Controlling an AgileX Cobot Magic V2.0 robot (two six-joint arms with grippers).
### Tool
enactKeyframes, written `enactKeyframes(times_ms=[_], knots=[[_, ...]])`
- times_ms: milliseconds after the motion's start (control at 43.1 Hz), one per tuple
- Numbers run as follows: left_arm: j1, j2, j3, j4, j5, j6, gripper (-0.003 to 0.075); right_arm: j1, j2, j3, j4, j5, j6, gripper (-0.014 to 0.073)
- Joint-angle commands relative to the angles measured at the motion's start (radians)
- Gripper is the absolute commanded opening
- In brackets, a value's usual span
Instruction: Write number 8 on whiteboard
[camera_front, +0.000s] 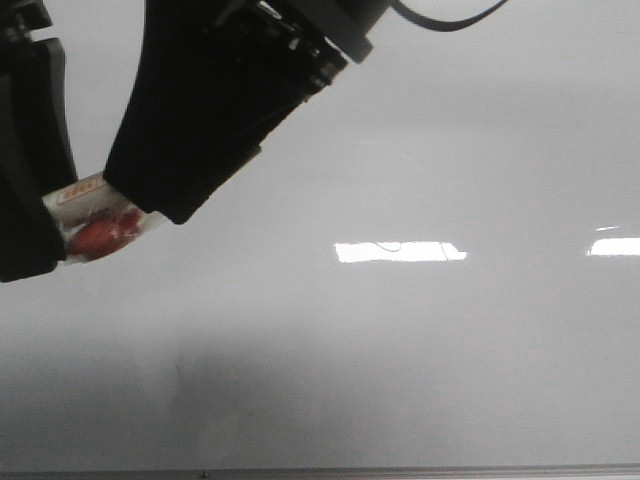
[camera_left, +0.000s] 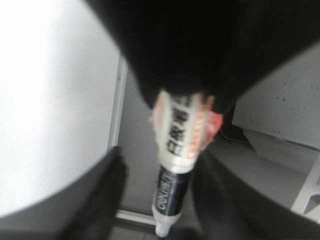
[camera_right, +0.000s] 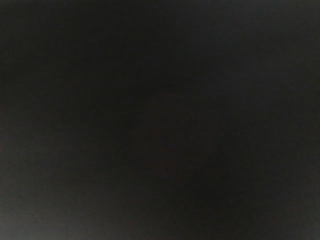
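The whiteboard (camera_front: 420, 350) is glossy and pale grey and fills the front view. It also shows in the left wrist view (camera_left: 50, 100). My left gripper (camera_front: 100, 225) looms close at the upper left, its black fingers open around a white and black marker (camera_front: 95, 215) wrapped in red and white padding. In the left wrist view the marker (camera_left: 172, 165) runs between the fingers (camera_left: 95, 200) of that gripper (camera_left: 165, 210), its tip beyond the board's edge. No clear number 8 shows; only a faint thin curved mark (camera_front: 388, 244) lies in a light reflection. The right wrist view is fully dark.
A thin grey metal edge (camera_front: 400, 471) runs along the board's near side, and also shows in the left wrist view (camera_left: 116, 110). Bright rectangular reflections (camera_front: 400, 252) lie on the board. Grey slabs (camera_left: 280, 115) stand beyond the board's edge.
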Motion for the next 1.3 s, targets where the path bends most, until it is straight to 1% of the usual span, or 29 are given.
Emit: enactKeyframes(times_ms=[0,46,116,185,301,394,440,487,579,649,788,974,1113,1275], knots=[[-0.005,-0.02,-0.031,-0.018,-0.041,-0.056,0.0559,-0.009,-0.033,-0.03,0.044,-0.02,-0.005,-0.006],[-0.005,-0.02,-0.031,-0.015,-0.041,-0.097,0.0569,-0.022,-0.038,-0.027,0.044,-0.023,-0.004,-0.006],[0.01,-0.027,-0.027,-0.012,-0.031,-0.143,0.0549,-0.054,-0.047,-0.021,0.044,-0.009,-0.003,-0.006],[0.03,-0.048,-0.015,-0.012,-0.028,-0.154,0.0531,-0.084,-0.068,-0.003,0.044,-0.005,-0.003,-0.006],[0.106,-0.124,0.045,-0.042,-0.079,-0.164,0.0468,-0.143,-0.114,0.055,0.044,-0.015,-0.003,-0.006],[0.176,-0.214,0.118,-0.089,-0.144,-0.164,0.041,-0.195,-0.157,0.115,0.046,-0.053,-0.003,-0.006],[0.22,-0.27,0.157,-0.114,-0.19,-0.165,0.0368,-0.226,-0.176,0.142,0.054,-0.08,-0.003,-0.006],[0.279,-0.349,0.22,-0.174,-0.248,-0.165,0.0295,-0.262,-0.191,0.172,0.068,-0.116,-0.003,-0.006],[0.375,-0.505,0.338,-0.274,-0.338,-0.165,0.01,-0.305,-0.193,0.184,0.105,-0.152,-0.003,-0.006],[0.417,-0.601,0.401,-0.316,-0.375,-0.165,-0.001,-0.309,-0.192,0.184,0.122,-0.181,-0.003,-0.006],[0.466,-0.796,0.507,-0.378,-0.439,-0.165,-0.0021,-0.308,-0.163,0.172,0.158,-0.232,-0.003,-0.006],[0.471,-0.983,0.56,-0.395,-0.49,-0.165,-0.0021,-0.308,-0.081,0.09,0.175,-0.291,0.008,-0.006],[0.471,-1.047,0.56,-0.395,-0.492,-0.165,-0.0021,-0.308,-0.006,0.009,0.185,-0.314,0.012,-0.006],[0.471,-1.056,0.56,-0.395,-0.488,-0.165,-0.0021,-0.308,0.076,-0.061,0.213,-0.362,0.013,-0.006]])
